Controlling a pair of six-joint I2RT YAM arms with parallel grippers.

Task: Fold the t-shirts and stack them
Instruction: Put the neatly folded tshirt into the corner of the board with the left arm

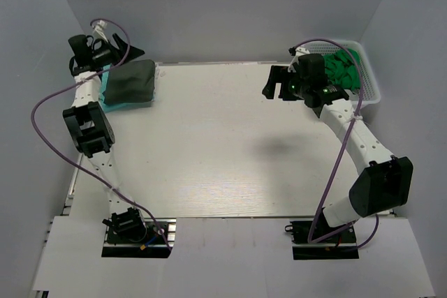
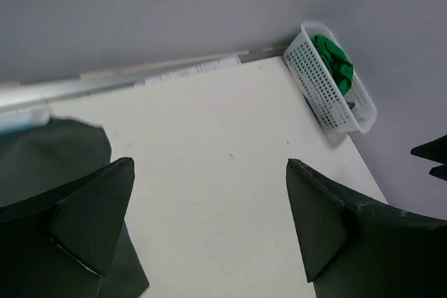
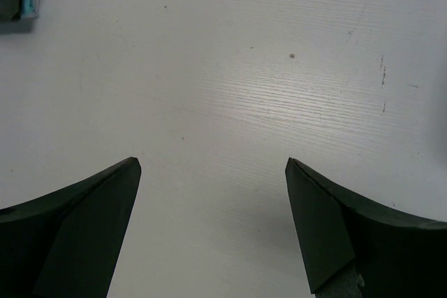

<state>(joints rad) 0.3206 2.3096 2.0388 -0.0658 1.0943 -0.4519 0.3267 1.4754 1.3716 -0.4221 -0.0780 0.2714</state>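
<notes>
Top external view: the dark grey-green shirt is folded into a neat rectangle in the far-left corner of the desk. It's lying on top of the mint-teal shirt, which peeks out along the left and near edges. The left gripper hangs over the far edge of that stack. Over in the far-right corner there's a white basket with the bright green shirt bunched up inside. The right gripper sits just left of the basket, above bare desk, pointing toward the left side. From up here I honestly can't tell how far open either one is.

Left wrist view: this one makes it clear. The jaws are spread wide with nothing between them, just bare desktop showing in the gap. The dark shirt fills the lower left, partly behind the left finger, but the finger is well above it, not touching it. The basket with the green shirt shows up far off at the far-right corner.

Right wrist view: same deal here, jaws wide apart, holding nothing, with plain white desk underneath. Only a sliver of the folded stack shows, tucked into the top-left corner of the picture, well apart from the fingers.
</notes>
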